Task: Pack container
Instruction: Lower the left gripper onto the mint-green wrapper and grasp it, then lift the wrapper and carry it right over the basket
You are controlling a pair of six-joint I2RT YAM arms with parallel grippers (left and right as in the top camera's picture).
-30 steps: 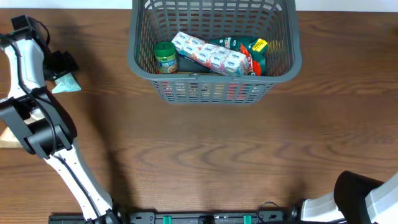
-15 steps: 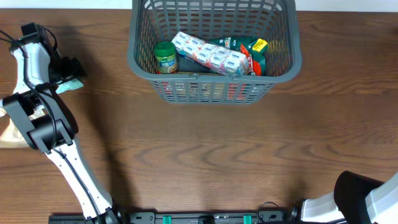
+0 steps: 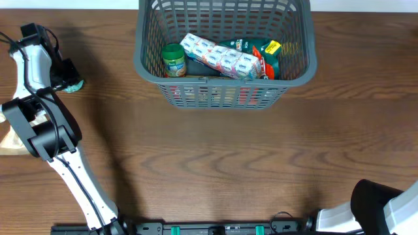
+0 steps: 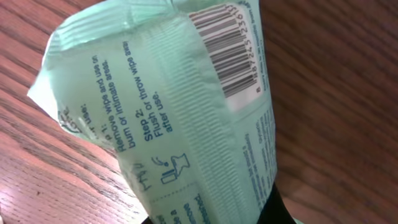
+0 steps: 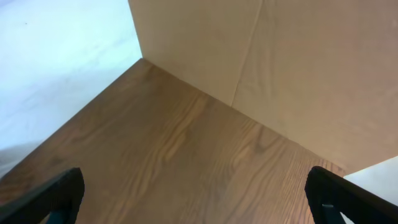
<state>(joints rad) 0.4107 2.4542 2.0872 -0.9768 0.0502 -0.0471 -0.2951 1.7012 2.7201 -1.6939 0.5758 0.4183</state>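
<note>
The container [image 3: 222,93] lies well apart from the left gripper [image 3: 68,81], whose fingers are clamped on a pale green wipes packet [image 4: 168,112] — the right gripper [image 5: 199,196] is spread wide, empty. The container sits at the table's [image 3: 228,163] far edge, a jar [image 3: 174,60] inside.

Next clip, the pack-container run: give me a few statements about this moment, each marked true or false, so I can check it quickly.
1. The left fingers are closed on a mint-green wipes packet. True.
2. The wipes packet lies inside the grey basket. False: it is at the left fingers, over the table, well to the left of the basket.
3. A green-lidded jar is in the basket. True.
4. The right fingers grip a jar. False: they stand open with nothing between them, over bare wooden table.
</note>
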